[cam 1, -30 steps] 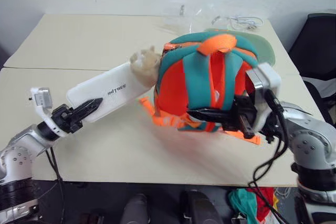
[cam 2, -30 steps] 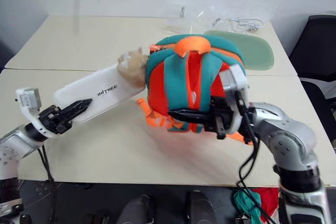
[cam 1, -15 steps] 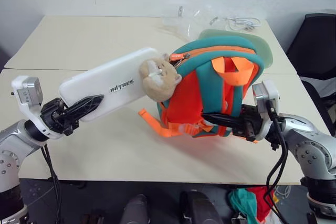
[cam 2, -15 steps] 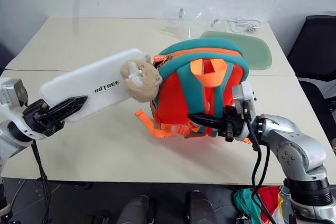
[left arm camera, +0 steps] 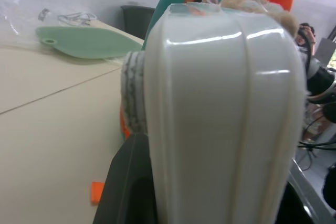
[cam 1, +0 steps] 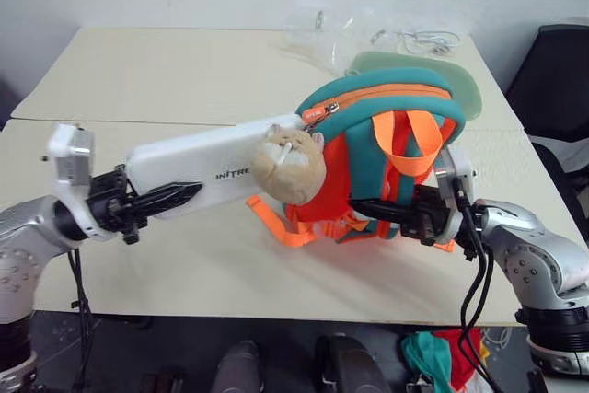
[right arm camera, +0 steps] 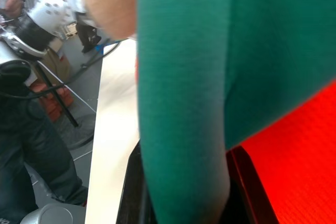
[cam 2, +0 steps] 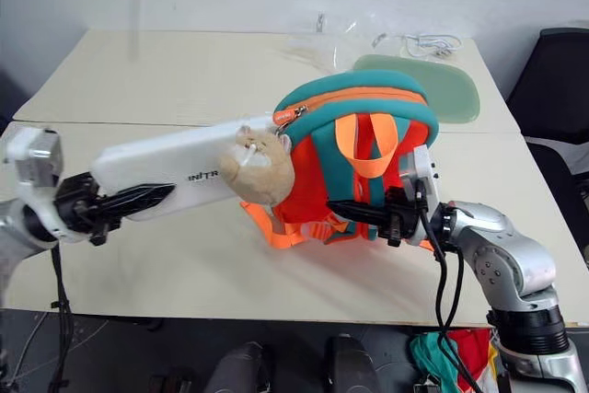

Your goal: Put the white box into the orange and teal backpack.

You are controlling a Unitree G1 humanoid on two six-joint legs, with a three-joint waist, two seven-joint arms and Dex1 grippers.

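Observation:
The white box [cam 1: 198, 165] is held nearly level above the table, with my left gripper [cam 1: 179, 196] shut on its near end; it looms large in the left wrist view [left arm camera: 226, 119]. Its far end reaches the zip opening at the top left of the orange and teal backpack [cam 1: 386, 108], hidden there behind the tan plush toy [cam 1: 287, 165]. The backpack stands upright on the table. My right gripper [cam 1: 363, 208] is shut on one of its teal straps [right arm camera: 184, 103] low on the front.
A pale green pad [cam 1: 465, 89] lies right behind the backpack. Clear plastic wrapping and a white cable [cam 1: 423, 40] rest at the table's back edge. A black chair [cam 1: 557, 71] stands to the right. Loose orange webbing [cam 1: 276, 223] trails on the table under the box.
My left gripper carried the box right and up and rolled it flatter, bringing its far end to the backpack's opening. The backpack went from held up off the table to standing on it, and the plush toy swung down.

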